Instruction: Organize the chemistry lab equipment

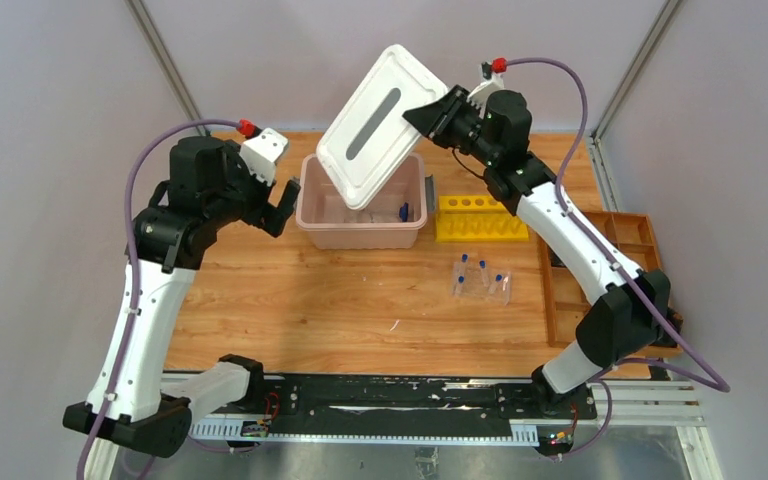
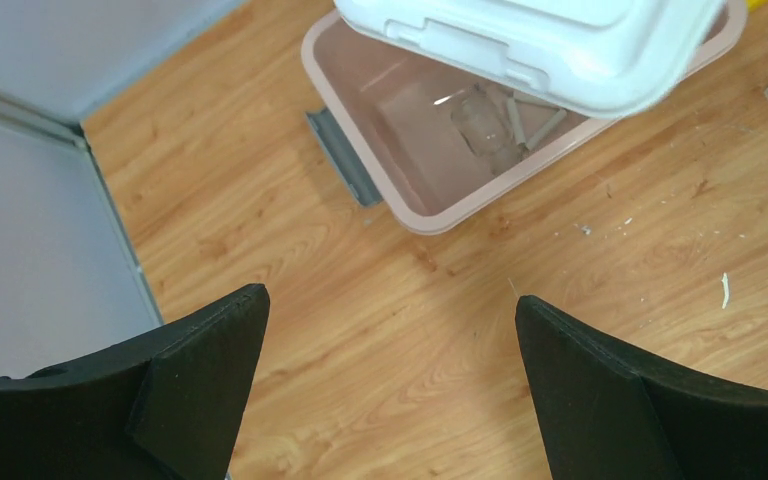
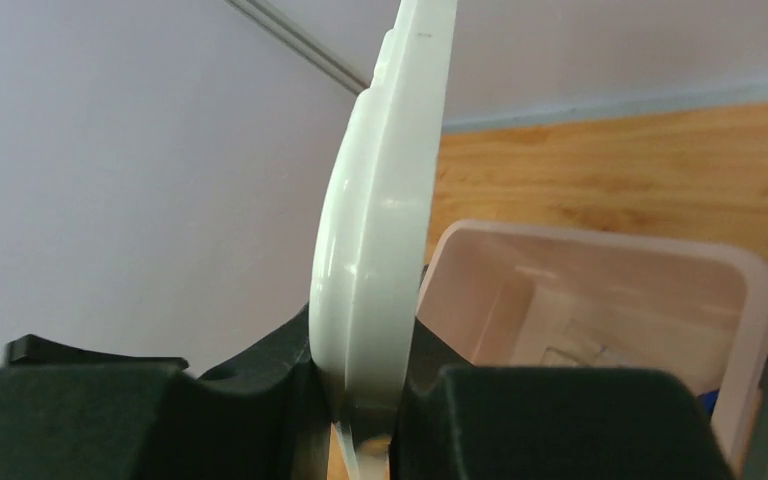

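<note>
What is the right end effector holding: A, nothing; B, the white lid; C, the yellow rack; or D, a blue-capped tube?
B: the right end effector is shut on the edge of the white lid, which hangs tilted over the pink bin.

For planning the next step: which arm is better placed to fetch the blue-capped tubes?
Probably left: the left gripper is open and empty; the right gripper holds the white lid.

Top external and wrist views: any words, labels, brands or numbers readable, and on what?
No text reads in any view.
On the white lid: none, only a grey slot.
On the pink bin: none.
On the yellow rack: none.
On the small board by the near rail: too small to read.
</note>
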You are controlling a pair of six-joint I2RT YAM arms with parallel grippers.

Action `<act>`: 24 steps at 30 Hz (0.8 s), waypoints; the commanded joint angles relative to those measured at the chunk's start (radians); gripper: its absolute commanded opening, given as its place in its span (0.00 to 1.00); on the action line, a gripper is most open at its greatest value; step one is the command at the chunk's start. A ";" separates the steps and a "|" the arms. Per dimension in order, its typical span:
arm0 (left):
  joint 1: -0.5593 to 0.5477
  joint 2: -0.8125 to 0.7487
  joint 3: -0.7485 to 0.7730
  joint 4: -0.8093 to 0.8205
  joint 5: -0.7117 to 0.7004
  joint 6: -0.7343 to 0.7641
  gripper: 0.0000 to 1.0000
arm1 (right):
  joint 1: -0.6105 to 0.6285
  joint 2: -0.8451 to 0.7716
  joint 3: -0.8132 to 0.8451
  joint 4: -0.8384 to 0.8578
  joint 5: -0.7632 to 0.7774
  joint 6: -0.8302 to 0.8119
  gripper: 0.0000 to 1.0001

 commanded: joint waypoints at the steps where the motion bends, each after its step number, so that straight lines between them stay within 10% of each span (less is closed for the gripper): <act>1: 0.074 0.017 -0.018 -0.014 0.085 -0.052 1.00 | -0.053 0.030 -0.091 0.143 -0.212 0.361 0.00; 17: 0.123 0.027 -0.348 0.278 0.113 0.003 1.00 | -0.054 0.193 -0.321 0.439 -0.197 0.530 0.00; 24: 0.121 0.092 -0.422 0.419 0.138 -0.027 1.00 | -0.048 0.162 -0.433 0.461 -0.148 0.477 0.33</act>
